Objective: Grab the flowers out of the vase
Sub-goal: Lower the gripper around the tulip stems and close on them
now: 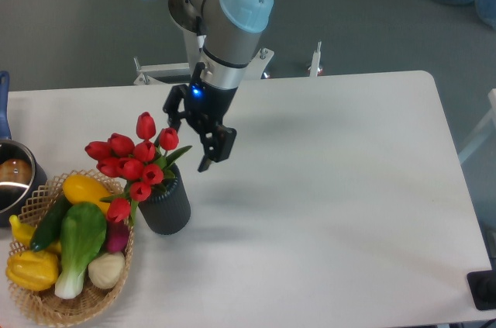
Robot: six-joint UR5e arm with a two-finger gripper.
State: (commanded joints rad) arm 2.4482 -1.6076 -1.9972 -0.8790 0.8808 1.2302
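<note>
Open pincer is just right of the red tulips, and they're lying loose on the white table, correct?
Not quite. The fixed camera shows the red tulips standing in the ribbed dark grey vase, not loose on the white table. The open pincer is indeed just right of them.

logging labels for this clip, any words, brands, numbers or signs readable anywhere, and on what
None can be read.
A small white tag with a red mark on the arm's base column: too small and blurred to read.
The hand shows only a blue light, no text.
The vase, flowers and basket carry no lettering.
</note>
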